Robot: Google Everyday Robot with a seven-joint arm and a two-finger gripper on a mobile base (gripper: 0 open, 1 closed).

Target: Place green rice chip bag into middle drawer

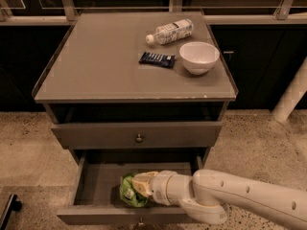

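A grey cabinet (96, 66) stands on a speckled floor, its top carrying a water bottle (170, 31) on its side, a dark-blue snack bar (157, 59) and a white bowl (199, 57). The upper drawer (96, 134) is closed and the middle drawer (96, 183) below it is pulled open. The green rice chip bag (128, 191) lies inside the middle drawer near its front, with the gripper (141, 183) against its right side; whether it clasps the bag or has let go cannot be told.

Office-like room: grey cabinet (96, 66), speckled floor (261, 133); gripper (139, 186) inside middle drawer (96, 183).
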